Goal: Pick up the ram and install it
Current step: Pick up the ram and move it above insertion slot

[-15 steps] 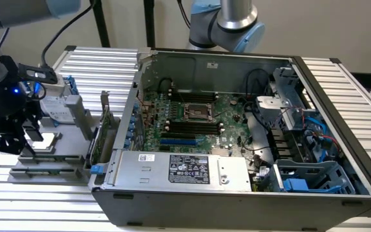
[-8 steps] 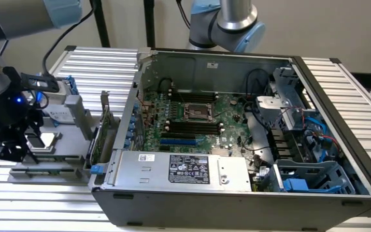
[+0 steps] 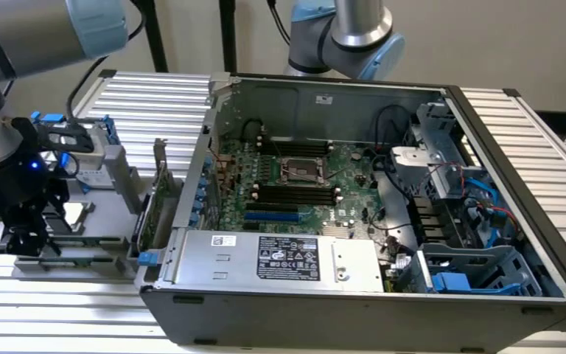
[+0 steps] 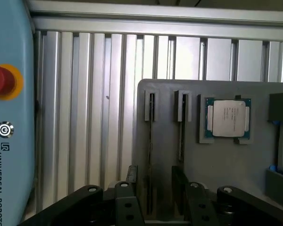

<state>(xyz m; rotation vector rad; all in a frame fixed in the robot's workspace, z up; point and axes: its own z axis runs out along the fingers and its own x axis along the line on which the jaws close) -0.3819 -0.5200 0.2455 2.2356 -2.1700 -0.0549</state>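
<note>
Over the grey tray (image 4: 226,160), at its slotted end, we're hovering the hand (image 4: 155,176) with the jaws part open and nothing in them. The ram (image 4: 151,141) is sitting edge-up in the slot nearest the tray's edge. The fingers (image 4: 132,175) are straddling it, not touching as far as we can tell. A second stick (image 4: 180,136) is standing in the next slot toward the tray's middle. The processor chip (image 4: 228,117) is lying flat in its pocket further in.

The tray is resting on the slatted table (image 4: 99,122). The open computer case (image 3: 362,310) is standing just beside the tray, on the exterior view's right, with its black memory slots (image 3: 293,195) facing up.

We're reading this as lining up for the grasp, with nothing installed yet. To do it well, we're wanting:
- **Pads:** square to the stick's flat faces and centred along its length, so it isn't pivoting.
- **Inner finger:** it's looking lined up close over the second stick, so we're favouring a small shift toward the tray's edge. That way it's dropping into the gap between slots, not onto the neighbour.
- **Clamp:** light, and no twisting against the slot posts.
</note>
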